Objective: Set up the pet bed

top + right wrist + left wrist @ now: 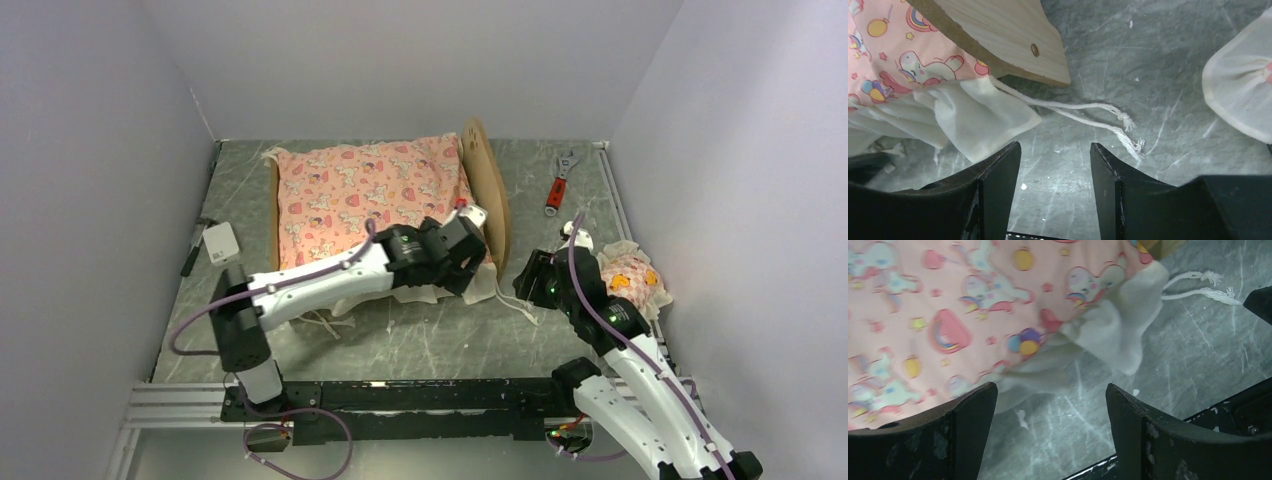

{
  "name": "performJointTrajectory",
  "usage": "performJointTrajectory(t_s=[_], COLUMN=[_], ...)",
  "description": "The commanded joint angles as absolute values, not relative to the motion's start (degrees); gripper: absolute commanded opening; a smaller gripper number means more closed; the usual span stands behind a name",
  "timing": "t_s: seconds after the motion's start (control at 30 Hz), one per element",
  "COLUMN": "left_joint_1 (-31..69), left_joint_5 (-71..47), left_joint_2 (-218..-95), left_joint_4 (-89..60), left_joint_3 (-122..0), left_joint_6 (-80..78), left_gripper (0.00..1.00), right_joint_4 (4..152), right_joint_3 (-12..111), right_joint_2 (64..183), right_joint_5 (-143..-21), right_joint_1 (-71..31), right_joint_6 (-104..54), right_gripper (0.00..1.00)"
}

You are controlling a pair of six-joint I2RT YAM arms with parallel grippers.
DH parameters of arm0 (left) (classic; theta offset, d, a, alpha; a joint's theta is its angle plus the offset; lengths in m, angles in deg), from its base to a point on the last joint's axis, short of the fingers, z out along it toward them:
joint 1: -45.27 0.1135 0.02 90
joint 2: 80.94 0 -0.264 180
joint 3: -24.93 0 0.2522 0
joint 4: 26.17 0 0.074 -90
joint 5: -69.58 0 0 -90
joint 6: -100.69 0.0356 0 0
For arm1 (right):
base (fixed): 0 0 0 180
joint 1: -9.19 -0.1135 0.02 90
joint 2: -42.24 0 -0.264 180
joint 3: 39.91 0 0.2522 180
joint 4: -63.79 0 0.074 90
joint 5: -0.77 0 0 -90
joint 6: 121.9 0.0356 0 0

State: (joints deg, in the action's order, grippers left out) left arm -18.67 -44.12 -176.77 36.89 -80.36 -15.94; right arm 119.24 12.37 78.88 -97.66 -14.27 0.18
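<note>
The pet bed (492, 195) is a light-wood frame lying across the back of the table, with its rounded headboard (998, 35) on the right. A pink cartoon-print mattress (365, 195) covers it. The mattress's white ruffle (1108, 335) spills off the near right corner, and two tie cords (1088, 112) trail over the table. My left gripper (470, 272) hovers over that corner, open (1050, 410), with some of the ruffle and bare table between its fingers. My right gripper (522, 283) stands just right of the corner, partly open (1055, 160), closing and empty. The small pillow (632, 280) lies at the right edge.
A red-handled wrench (558, 185) lies at the back right, beyond the headboard. A small white box (221, 243) and a black-handled hammer (192, 250) sit at the left edge. The pillow's frilled rim (1243, 90) is close to my right gripper. Grey walls enclose the table.
</note>
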Motion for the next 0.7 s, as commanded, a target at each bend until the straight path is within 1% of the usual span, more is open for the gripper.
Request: performJointTrajectory(t_s=[0.0,0.13,0.23,0.5,0.67], left_joint_1=[-20.68,-21.66,-21.79,-21.79,-21.79], left_joint_5=[-46.47,-46.23,-46.49,-48.32,-48.92], left_joint_2=[-181.76,-185.74,-186.19,-186.49,-185.89], left_joint_4=[31.83,31.03,30.2,27.51,24.94], left_joint_3=[-83.72,-85.02,-84.08,-79.54,-76.46], left_joint_6=[-19.39,-21.04,-22.96,-29.47,-33.92], left_gripper=[0.85,0.84,0.85,0.87,0.87], right_joint_4=[116.94,114.88,111.32,103.07,98.66], right_joint_3=[11.81,7.93,4.02,-0.71,-2.02], right_joint_2=[79.11,82.51,83.42,87.79,89.05], right_joint_5=[-97.89,-95.3,-96.05,-99.21,-99.27], right_joint_1=[-14.63,-14.67,-14.71,-14.79,-14.8], right_joint_6=[6.24,10.5,13.75,15.22,13.35], right_gripper=[0.56,0.52,0.51,0.5,0.52])
